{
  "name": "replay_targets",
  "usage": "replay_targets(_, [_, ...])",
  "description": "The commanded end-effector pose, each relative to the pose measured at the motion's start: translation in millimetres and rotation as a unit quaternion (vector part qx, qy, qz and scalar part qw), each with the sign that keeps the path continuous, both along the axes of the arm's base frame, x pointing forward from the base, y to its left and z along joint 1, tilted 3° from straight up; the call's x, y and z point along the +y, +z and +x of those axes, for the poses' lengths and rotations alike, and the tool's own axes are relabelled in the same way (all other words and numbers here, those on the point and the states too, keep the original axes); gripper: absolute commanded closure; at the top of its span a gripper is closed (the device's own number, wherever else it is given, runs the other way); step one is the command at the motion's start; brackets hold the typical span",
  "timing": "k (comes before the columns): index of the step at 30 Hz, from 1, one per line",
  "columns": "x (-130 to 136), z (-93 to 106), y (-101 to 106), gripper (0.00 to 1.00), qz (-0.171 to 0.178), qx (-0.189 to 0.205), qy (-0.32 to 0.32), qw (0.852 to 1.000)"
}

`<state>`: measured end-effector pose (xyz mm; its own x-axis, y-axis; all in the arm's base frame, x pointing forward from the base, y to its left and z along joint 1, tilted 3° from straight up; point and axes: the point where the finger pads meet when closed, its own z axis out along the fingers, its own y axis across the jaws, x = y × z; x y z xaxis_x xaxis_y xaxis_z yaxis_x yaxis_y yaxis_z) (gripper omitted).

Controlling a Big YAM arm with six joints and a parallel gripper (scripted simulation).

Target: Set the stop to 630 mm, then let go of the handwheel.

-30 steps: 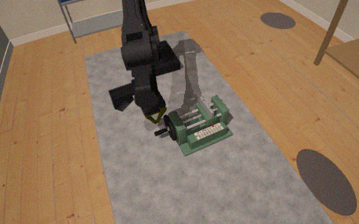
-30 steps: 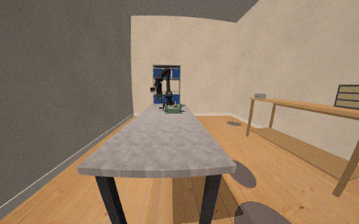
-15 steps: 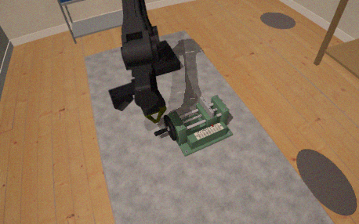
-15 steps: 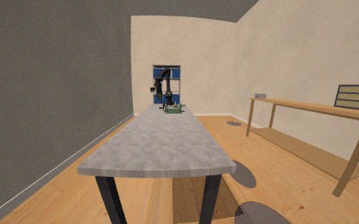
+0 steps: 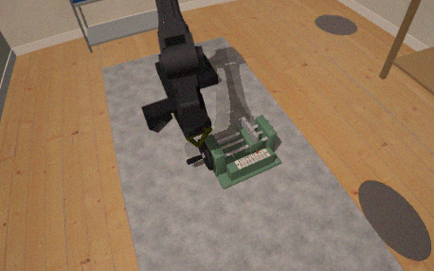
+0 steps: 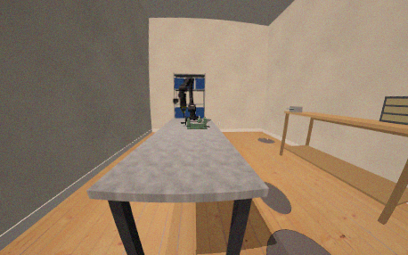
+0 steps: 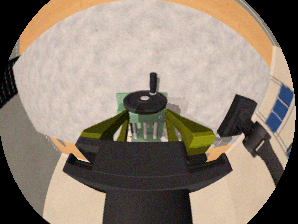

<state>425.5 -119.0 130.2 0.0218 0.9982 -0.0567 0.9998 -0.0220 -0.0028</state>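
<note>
We photographed the scale [image 5: 253, 159] on the near side of the green machine [image 5: 219, 163] [image 6: 197, 126] [image 7: 156, 118], with its black handwheel [image 5: 207, 157] [image 6: 185, 120] [image 7: 145, 102] at the left, atop the grey table [image 5: 189, 227] [image 6: 183, 165] [image 7: 145, 45]. Our gripper [image 5: 200, 142] [image 6: 183, 112] [image 7: 147, 112] stood partly open by the wheel, gripping nothing, before a far shelf [image 5: 82, 28] [image 6: 205, 104] [image 7: 283, 99].

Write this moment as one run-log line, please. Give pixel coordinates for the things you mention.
gripper [image 5: 205, 142] [image 7: 147, 112]: open, at handwheel [image 5: 208, 157] [image 7: 137, 102] | stop [image 5: 249, 130]: on rods [image 5: 229, 138] [image 7: 146, 131] | setting: unreadable
</note>
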Motion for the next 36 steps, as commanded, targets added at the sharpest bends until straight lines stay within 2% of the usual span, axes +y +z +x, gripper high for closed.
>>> replay_targets(1, [38.1, 59.3, 21.2, 0.47, -0.007, -0.028, 0.000, 1.000])
replay_targets(3, [57.5, 76.1, 20.2, 0.47, -0.007, -0.028, 0.000, 1.000])
replay_targets(5, [67.2, 84.4, 19.7, 0.47, -0.006, -0.029, 0.000, 1.000])
replay_targets(7, [67.2, 84.4, 19.7, 0.47, -0.006, -0.029, 0.000, 1.000])
replay_targets(8, [56.6, 83.8, 31.4, 0.47, -0.007, -0.040, -0.012, 0.999])
replay_targets(9, [56.9, 83.5, 39.4, 0.47, -0.008, -0.049, -0.012, 0.999])
replay_targets(12, [57.1, 83.5, 39.4, 0.47, -0.008, -0.049, -0.012, 0.999])
replay_targets(14, [56.9, 86.4, 19.7, 0.47, -0.006, -0.032, -0.012, 0.999])
replay_targets(16, [69.2, 87.7, 19.7, 0.47, -0.005, -0.032, 0.000, 0.999])
replay_targets(21, [69.4, 87.6, 21.7, 0.47, -0.005, -0.034, 0.000, 0.999])
replay_targets(25, [58.2, 86.4, 22.2, 0.47, -0.005, -0.035, -0.010, 0.999])
replay_targets(36, [60.3, 86.7, 22.2, 0.47, -0.005, -0.035, -0.008, 0.999])
